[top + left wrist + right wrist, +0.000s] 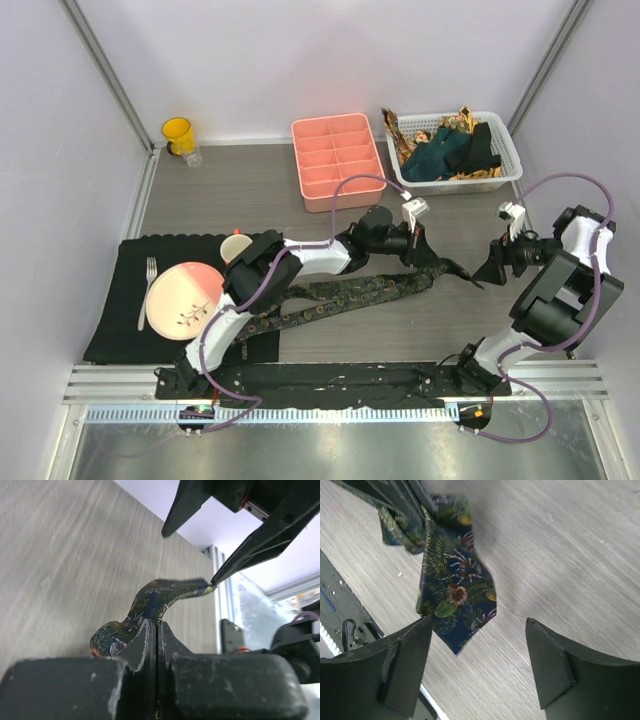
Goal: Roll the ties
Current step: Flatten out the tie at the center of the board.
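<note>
Left gripper (157, 630) pinched shut on the patterned tie (155, 597) near its pointed end. The rest trails behind it toward the left arm's base. Right gripper (479, 622) wide open, holding nothing, tie tip just ahead, maybe brushing one finger. Likely starting the roll: keep pinch firm, edges aligned, first turn tight.

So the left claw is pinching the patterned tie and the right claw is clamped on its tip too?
Half right: the left gripper does pinch the patterned tie, but the right gripper is open, not clamped on the tip. The right wrist view shows it.
</note>
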### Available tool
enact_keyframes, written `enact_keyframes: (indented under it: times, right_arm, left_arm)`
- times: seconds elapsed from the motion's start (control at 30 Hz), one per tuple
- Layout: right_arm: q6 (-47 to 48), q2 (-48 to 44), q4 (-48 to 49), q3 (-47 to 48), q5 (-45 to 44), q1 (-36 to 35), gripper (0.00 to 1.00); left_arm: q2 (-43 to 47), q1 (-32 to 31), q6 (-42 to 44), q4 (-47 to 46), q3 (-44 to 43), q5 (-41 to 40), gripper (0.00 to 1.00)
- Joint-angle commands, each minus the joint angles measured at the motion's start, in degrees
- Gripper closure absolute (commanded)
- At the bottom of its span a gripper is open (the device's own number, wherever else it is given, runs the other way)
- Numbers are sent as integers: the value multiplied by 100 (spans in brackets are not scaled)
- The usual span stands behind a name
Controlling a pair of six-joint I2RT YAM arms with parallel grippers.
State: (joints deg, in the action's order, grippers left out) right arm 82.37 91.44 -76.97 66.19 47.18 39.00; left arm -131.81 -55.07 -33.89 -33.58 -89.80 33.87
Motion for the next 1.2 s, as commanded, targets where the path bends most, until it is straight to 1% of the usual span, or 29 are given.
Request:
enact_keyframes:
  times: [0.0, 0.13, 0.33, 0.5, 0.6, 0.7, 0.77, 0.83, 0.97, 1.07, 1.1, 1.17]
  right_arm:
    - [200, -267, -916, -36, 485, 151, 18]
    - [542, -363, -925, -273, 573, 151, 17]
    - [1079, -855, -916, -748, 599, 151, 14]
    - [948, -1057, -925, -573, 626, 151, 14]
    - [1148, -1181, -916, -555, 608, 151, 14]
    - [1500, -1094, -916, -651, 775, 143, 14]
    - [1572, -865, -943, -626, 950, 116, 14]
    - [1511, -559, -943, -477, 977, 99, 13]
    - [1361, -434, -943, -405, 1004, 37, 14]
    - [1379, -513, -943, -520, 1004, -129, 23]
    - [1291, -496, -934, -528, 1047, -226, 38]
    - [766, -304, -759, -397, 1100, -314, 56]
  left_arm:
    - [68, 101, -1154, -798, 191, 173, 100]
    - [68, 198, -1392, -913, 296, 164, 100]
    - [15, 251, -1691, -1089, 393, 208, 100]
    - [-55, 304, -1866, -1089, 489, 76, 100]
    - [-91, 330, -1919, -1281, 481, 199, 100]
    - [-91, 313, -2051, -1466, 455, 357, 100]
    - [-65, 295, -2034, -1476, 437, 427, 100]
    - [-56, 304, -2043, -1502, 481, 445, 100]
    - [-29, 295, -2078, -1537, 551, 480, 100]
    - [-38, 269, -2104, -1555, 499, 498, 100]
    - [-55, 242, -2113, -1555, 472, 524, 100]
    - [-73, 225, -2122, -1555, 437, 516, 100]
